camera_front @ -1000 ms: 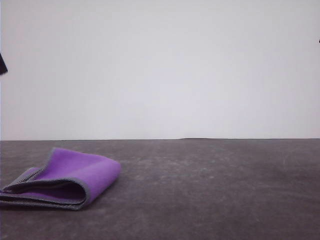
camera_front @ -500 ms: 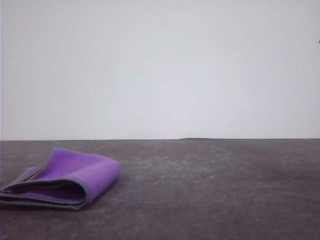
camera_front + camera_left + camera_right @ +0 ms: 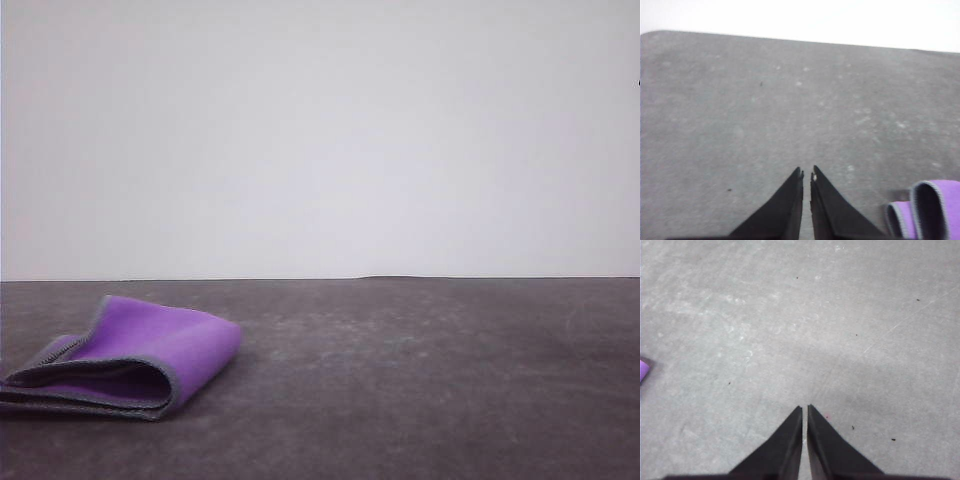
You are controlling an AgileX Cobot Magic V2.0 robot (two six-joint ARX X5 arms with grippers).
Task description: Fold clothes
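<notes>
The clothes (image 3: 140, 355), a small cloth with purple face and grey stitched edging, lie folded over on the dark table (image 3: 420, 380) at the front left. Looped layers of the clothes (image 3: 927, 207) show beside my left gripper (image 3: 807, 173), which is shut with nothing between its fingers and hangs above bare table, apart from the cloth. My right gripper (image 3: 804, 408) is also shut and empty over bare table; a purple corner of the clothes (image 3: 643, 371) shows at the picture's edge, well away from it.
The grey table surface (image 3: 840, 315) is scuffed and speckled. A plain white wall (image 3: 320, 130) stands behind the table's far edge.
A dark arm part at the left edge of the front view one second ago has gone out of view. The folded cloth has not moved.
</notes>
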